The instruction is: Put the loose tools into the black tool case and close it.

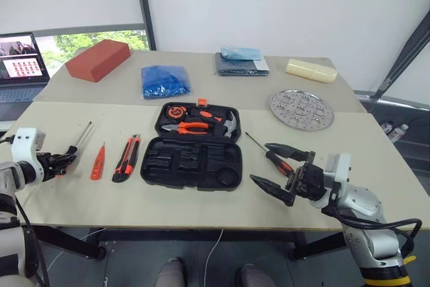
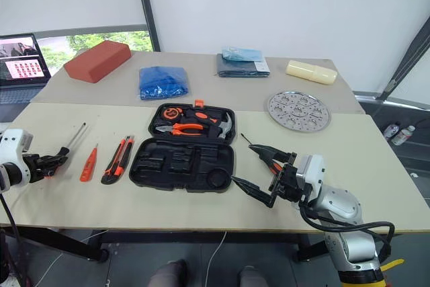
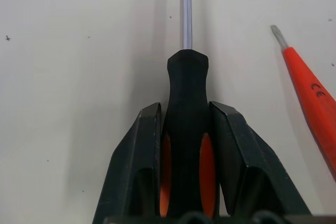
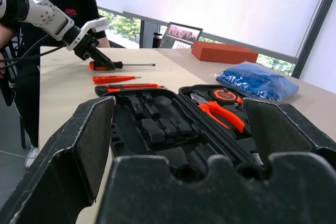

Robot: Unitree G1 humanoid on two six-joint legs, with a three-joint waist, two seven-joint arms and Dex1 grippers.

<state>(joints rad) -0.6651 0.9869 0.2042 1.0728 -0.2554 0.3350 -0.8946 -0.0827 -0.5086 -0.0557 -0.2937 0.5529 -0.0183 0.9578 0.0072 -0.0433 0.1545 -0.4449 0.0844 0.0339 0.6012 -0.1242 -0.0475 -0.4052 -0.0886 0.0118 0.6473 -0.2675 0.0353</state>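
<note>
left claw (image 3: pixel 185 145): clenched on long screwdriver (image 3: pixel 185 103) near desk (image 1: pixel 60 193) edge
right claw (image 1: pixel 277 169): released, beside open tool case (image 1: pixel 195 159)

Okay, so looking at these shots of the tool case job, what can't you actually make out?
- Screwdriver in the left gripper: handle's rear hidden between the fingers, shaft tip cut off by the left wrist view's edge.
- Second long screwdriver: its handle is partly hidden behind the right gripper in the head views.
- Black tool case: the near slots are hidden by the right gripper's fingers in the right wrist view.
- Laptop: screen content too small.
</note>
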